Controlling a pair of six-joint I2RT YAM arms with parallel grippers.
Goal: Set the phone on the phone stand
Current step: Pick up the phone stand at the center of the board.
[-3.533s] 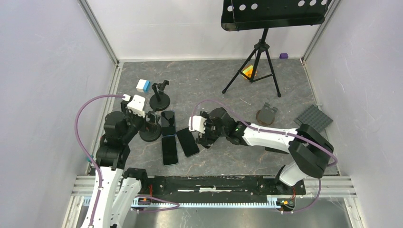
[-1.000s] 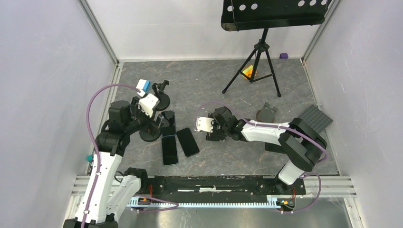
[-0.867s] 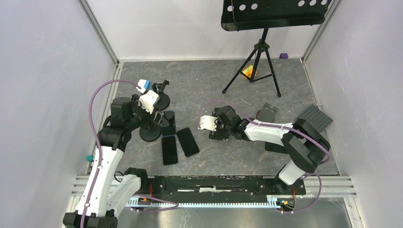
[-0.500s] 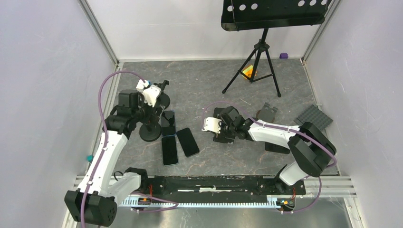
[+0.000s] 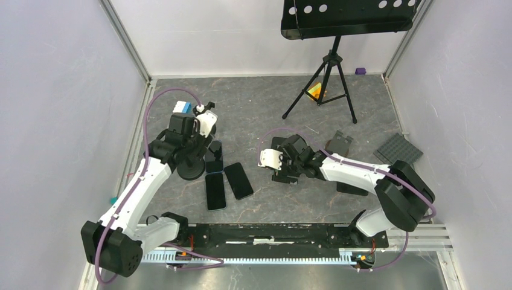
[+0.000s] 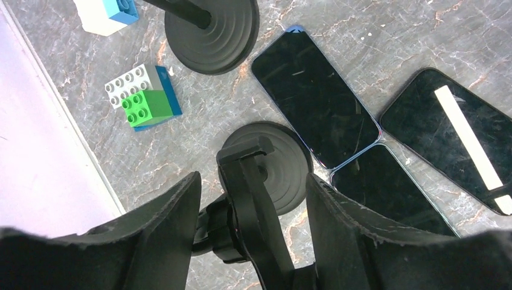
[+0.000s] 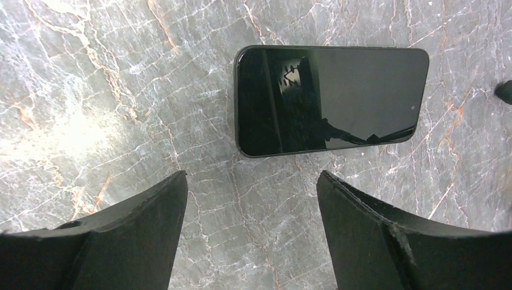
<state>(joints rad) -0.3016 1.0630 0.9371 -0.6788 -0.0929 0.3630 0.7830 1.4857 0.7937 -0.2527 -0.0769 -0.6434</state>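
grey marbled counter (image 5: 259, 109) fills all three views, with white walls around it. the left end effector (image 6: 252, 181) is spread wide, its fingers on either side of the upright clamp of a stand (image 6: 275, 157) at the centre of the left wrist view. whether either finger touches the clamp cannot be told. it likely brackets the stand to steady or turn it so a phone can go in. a second stand (image 6: 211, 27) sits at the top edge of that view, and a block (image 6: 145, 96) lies between the two, toward the left. three other phones (image 6: 314, 115) lie flat to the right of the stand, just beside one another, probably kept there within easy reach. the right end effector (image 7: 250, 178) is also open and holds nothing. it hangs over bare counter with a phone (image 7: 331, 99) lying flat across the upper middle of its view, just beyond the fingertips. that phone seems the one meant for pickup. it is not yet lifted or on the stand.
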